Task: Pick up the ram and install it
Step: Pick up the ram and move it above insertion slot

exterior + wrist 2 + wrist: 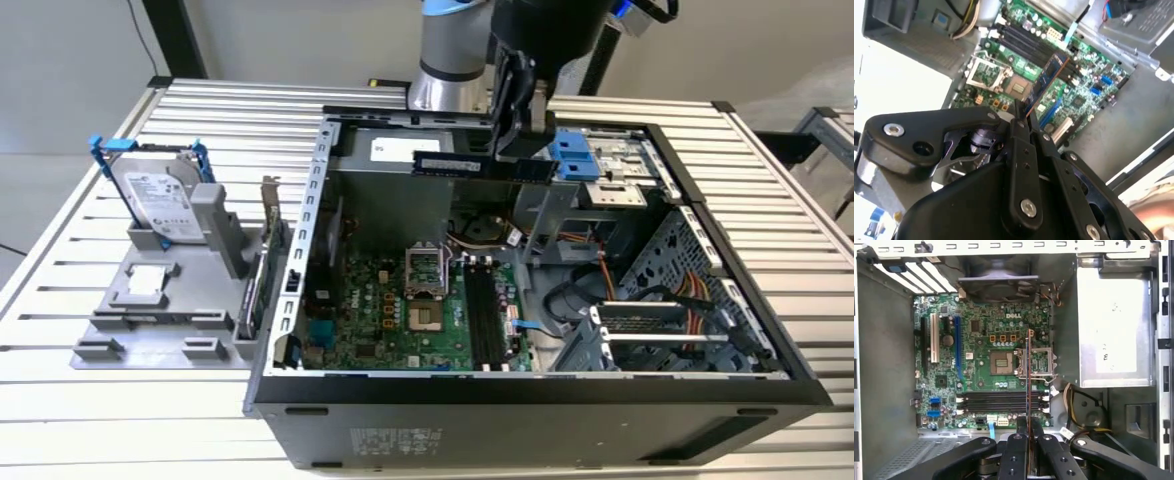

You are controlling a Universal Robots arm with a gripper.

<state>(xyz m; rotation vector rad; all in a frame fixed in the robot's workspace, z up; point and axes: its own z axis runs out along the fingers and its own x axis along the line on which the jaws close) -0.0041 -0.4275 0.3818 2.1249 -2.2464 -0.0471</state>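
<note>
Clearance, open case (534,430)
Below the gripper (1028,422) and the ram (1028,355), memory slots (999,402) lie unobstructed; silver box (1114,335) and loose cables (1072,402) crowd one end, fan (999,284) stands past the socket (1002,362).

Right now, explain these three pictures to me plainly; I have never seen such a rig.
This is a robot arm working over an open computer case on a slatted table. The exterior view watches from off the arm; both wrist views ride on the arm and look down past its jaws into the case. The jaws are shut on the ram, a thin memory stick, held above the motherboard and its long black slots. Beside the case, a hard drive stands in a grey holder.
</note>
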